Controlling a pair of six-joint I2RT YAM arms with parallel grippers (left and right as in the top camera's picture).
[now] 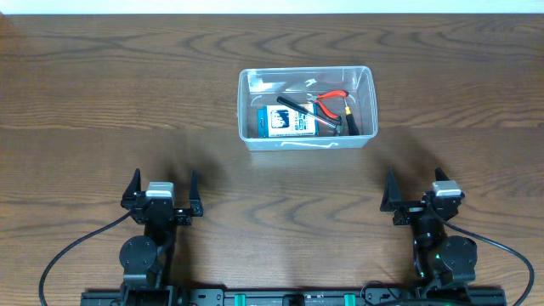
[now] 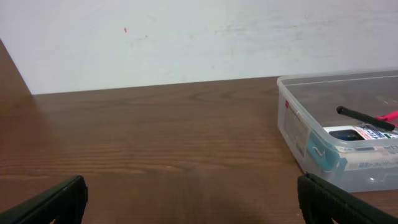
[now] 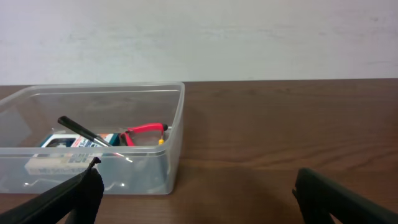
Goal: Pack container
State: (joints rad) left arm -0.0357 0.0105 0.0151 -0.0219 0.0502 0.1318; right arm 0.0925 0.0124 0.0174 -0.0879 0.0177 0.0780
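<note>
Packing looked finished; both arms idle at the near edge.
The container [image 1: 306, 143] sat mid-table holding a blue-and-white box [image 1: 286, 121], red pliers [image 1: 331, 98] and a black tool [image 1: 296, 104]; no loose items showed outside it. The left gripper [image 1: 164, 178] and right gripper [image 1: 415, 180] were spread wide, empty, well apart from the container, which lay ahead between them.

left wrist: container [image 2: 289, 121] cut off at edge | box label [image 1: 286, 121] unreadable
</note>
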